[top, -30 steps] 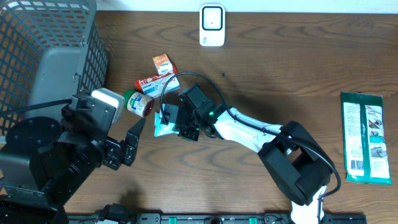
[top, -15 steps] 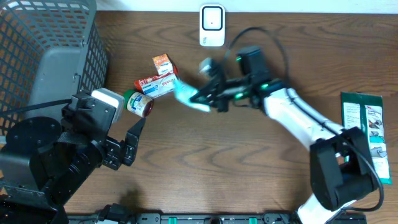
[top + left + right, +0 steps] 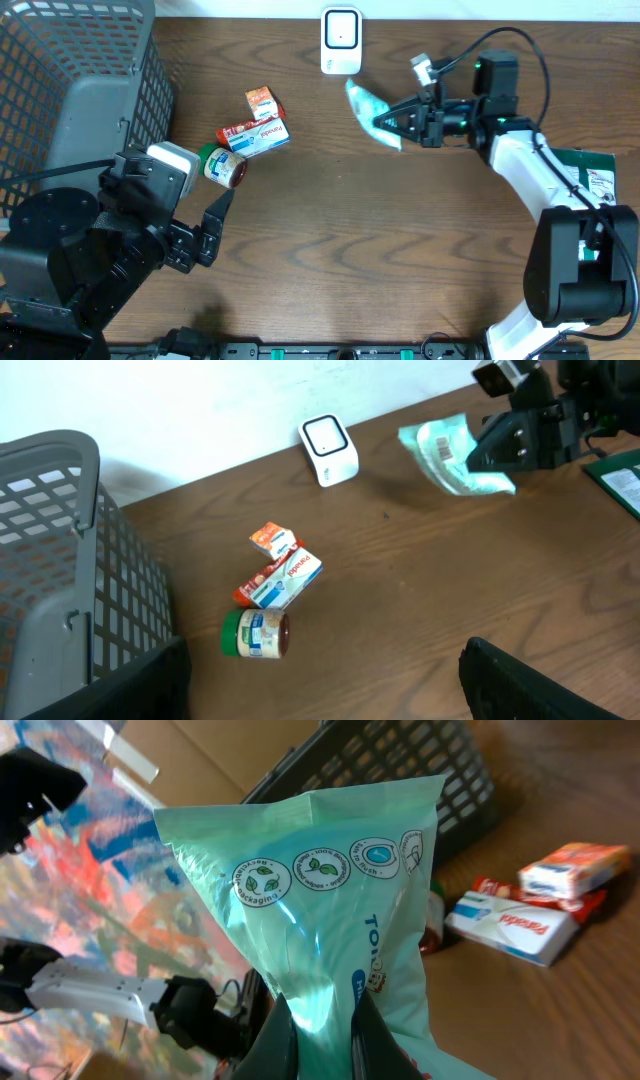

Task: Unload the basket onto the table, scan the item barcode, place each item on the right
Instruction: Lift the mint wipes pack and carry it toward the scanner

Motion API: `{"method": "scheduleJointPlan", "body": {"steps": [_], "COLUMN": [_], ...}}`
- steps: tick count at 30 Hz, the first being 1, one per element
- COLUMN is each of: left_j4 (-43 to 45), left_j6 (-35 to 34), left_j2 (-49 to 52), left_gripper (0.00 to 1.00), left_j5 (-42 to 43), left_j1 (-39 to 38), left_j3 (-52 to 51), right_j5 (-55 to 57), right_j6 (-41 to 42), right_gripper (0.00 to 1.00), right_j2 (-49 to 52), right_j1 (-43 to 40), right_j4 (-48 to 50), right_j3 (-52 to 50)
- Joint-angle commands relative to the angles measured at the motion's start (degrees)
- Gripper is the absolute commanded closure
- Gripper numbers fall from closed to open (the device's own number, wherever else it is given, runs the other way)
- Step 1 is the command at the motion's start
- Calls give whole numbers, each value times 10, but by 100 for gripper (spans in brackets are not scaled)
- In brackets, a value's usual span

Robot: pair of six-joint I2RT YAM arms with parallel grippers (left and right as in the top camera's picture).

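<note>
Presently my right gripper (image 3: 408, 124) is clamped on the teal pouch (image 3: 368, 108), whose long axis points far-left at the white scanner (image 3: 341, 40) just beyond it; my left gripper (image 3: 208, 230), jaws wide, stands well apart.

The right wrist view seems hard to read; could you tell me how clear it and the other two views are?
Right wrist: the green packet fills the middle, print sharp, scene behind tilted. Left wrist: its barcode shows but too small to read. Overhead: evenly lit, packet small and soft.
</note>
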Motion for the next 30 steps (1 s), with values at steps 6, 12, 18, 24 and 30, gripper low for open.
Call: {"method": "scheduleJointPlan", "body": {"steps": [6,12,18,24,30], "left_j4": [1,1,0,1,1], "left_j6": [-3,-3,-3,-3,-3], "left_j2": [0,0,0,0,0], "left_gripper": [14,14,14,14,14], "left_j5": [-5,-5,-5,-5,-5], "left_j1": [2,2,2,2,2], "left_j3": [3,3,3,3,3], "right_j5": [-27,-27,-27,-26,-27], "right_j6": [-52,-90,-89,-32,233], "right_gripper": [99,99,99,99,99], "right_j2": [-6,-2,-2,-2,-2], "right_j1": [-64,-74,-72,-70,-71], "right_j4": [3,4,3,4,64], "right_j3": [1,1,1,1,1]}}
